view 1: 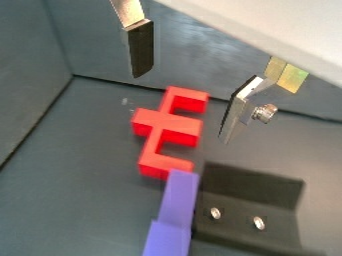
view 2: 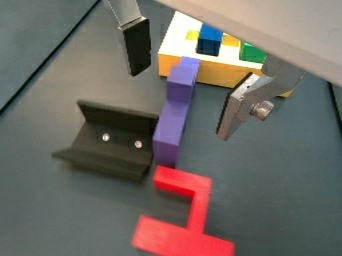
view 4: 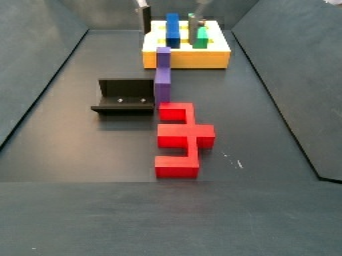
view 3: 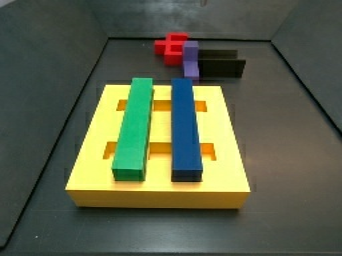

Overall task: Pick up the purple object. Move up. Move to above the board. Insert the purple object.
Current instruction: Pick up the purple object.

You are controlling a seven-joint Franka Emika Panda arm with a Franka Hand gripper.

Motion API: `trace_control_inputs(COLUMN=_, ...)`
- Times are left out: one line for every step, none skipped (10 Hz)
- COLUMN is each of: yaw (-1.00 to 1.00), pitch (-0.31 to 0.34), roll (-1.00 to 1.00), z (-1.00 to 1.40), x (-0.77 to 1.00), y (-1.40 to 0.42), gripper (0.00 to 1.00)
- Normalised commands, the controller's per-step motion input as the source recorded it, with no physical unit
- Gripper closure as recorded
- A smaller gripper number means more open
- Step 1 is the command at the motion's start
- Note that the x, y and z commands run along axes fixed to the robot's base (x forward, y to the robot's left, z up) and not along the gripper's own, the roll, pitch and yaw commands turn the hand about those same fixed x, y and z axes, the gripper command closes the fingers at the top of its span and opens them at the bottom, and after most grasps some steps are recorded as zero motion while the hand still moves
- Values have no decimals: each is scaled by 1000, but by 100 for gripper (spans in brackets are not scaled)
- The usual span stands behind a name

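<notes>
**Gripper open above the floor, purple object unheld**

The gripper (view 2: 181, 68) is seen in both wrist views with its fingers (view 1: 138, 48) spread wide apart and nothing between them. The purple object (view 4: 163, 74) lies flat on the dark floor, one end near the board (view 3: 94, 150), its side against the fixture (view 4: 123, 97). A red piece (view 4: 181, 139) lies just beyond its other end. On the board, a green bar (view 3: 135, 125) and a dark-blue bar (view 3: 185, 130) are seated in parallel.
</notes>
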Motion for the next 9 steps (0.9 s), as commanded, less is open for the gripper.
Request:
trace_control_inputs(yaw=-706, pitch=0, roll=-56, z=-60, x=311, y=-231, gripper=0)
trace_control_inputs(yaw=-749, pitch=4, roll=-33, z=-100, x=251, y=-231, gripper=0)
trace_control_inputs(yaw=-726, pitch=17, roll=-49, z=-49, x=260, y=-263, gripper=0)
trace_control_inputs(yaw=-826, pitch=0, roll=-36, z=-43, x=117, y=-263, gripper=0)
trace_control_inputs(yaw=-777, pitch=0, roll=-33, z=-60, x=134, y=-309, gripper=0)
trace_control_inputs(yaw=-857, pitch=0, roll=-44, z=0, x=26, y=-286, gripper=0)
trace_control_inputs(yaw=-874, pitch=0, roll=-53, z=0, x=23, y=-263, gripper=0)
trace_control_inputs(yaw=-917, pitch=0, roll=-41, z=-6, x=29, y=-217, gripper=0)
trace_control_inputs(yaw=-963, pitch=3, roll=-40, z=-20, x=34, y=-154, gripper=0)
